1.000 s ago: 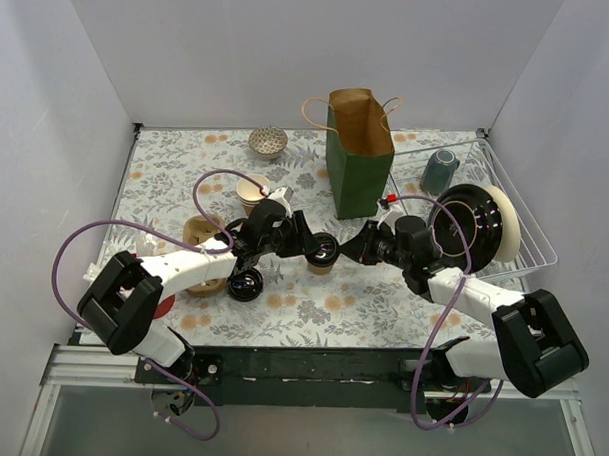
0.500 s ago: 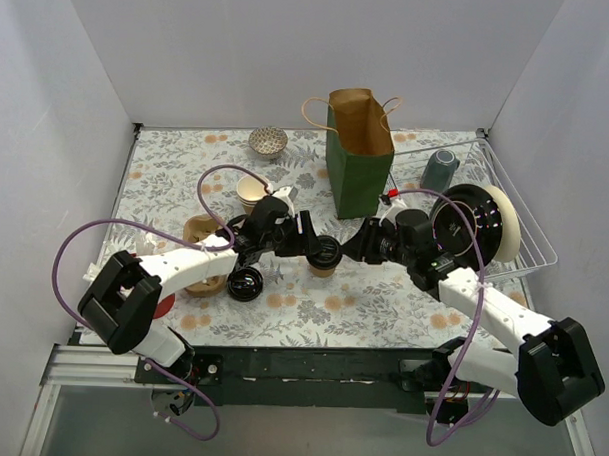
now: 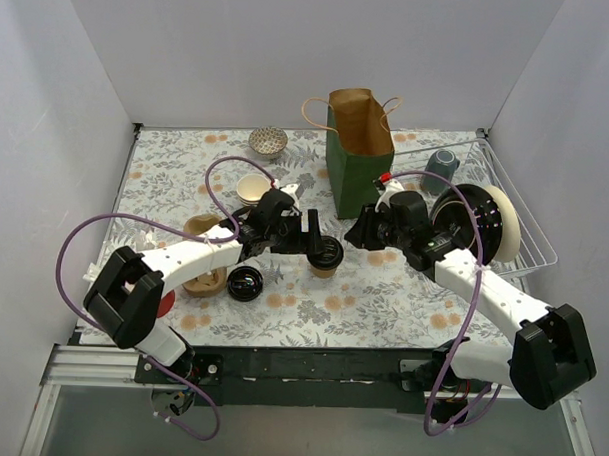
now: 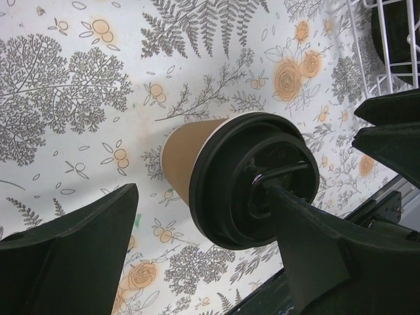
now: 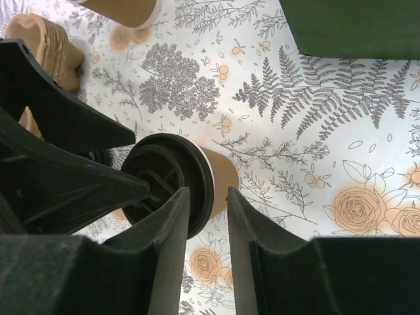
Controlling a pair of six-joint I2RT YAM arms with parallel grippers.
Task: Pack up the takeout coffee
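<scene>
At the far left of the flower-printed tablecloth (image 3: pixel 176 174) stands a short stack of tan ribbed paper sleeves (image 3: pixel 199 229), and just right of it, nearer the front edge, a loose round black plastic lid (image 3: pixel 245 284) lies flat. Behind them sits an open beige paper cup (image 3: pixel 252 189), and further back a small patterned ceramic bowl (image 3: pixel 269 141). The left gripper (image 4: pixel 197 249) is spread wide: one finger stays clear of the cup on one side, the other finger lies across the lid top, so it does not clamp anything. Between the two grippers, in the middle of the table, stands the small tan paper cup with the round black sip lid (image 3: pixel 325 255), upright on the cloth and in front of the tall green paper bag (image 3: pixel 359 155), not inside it. The right gripper (image 5: pixel 207 210) is just beside the cup at its right side, fingers only a little apart with a narrow gap, and the cup is not between them. At the far right a white wire rack (image 3: pixel 524 236) holds a black plate (image 3: pixel 465 219), a cream plate (image 3: pixel 507 227) and a grey-blue ceramic mug (image 3: pixel 441 171).
</scene>
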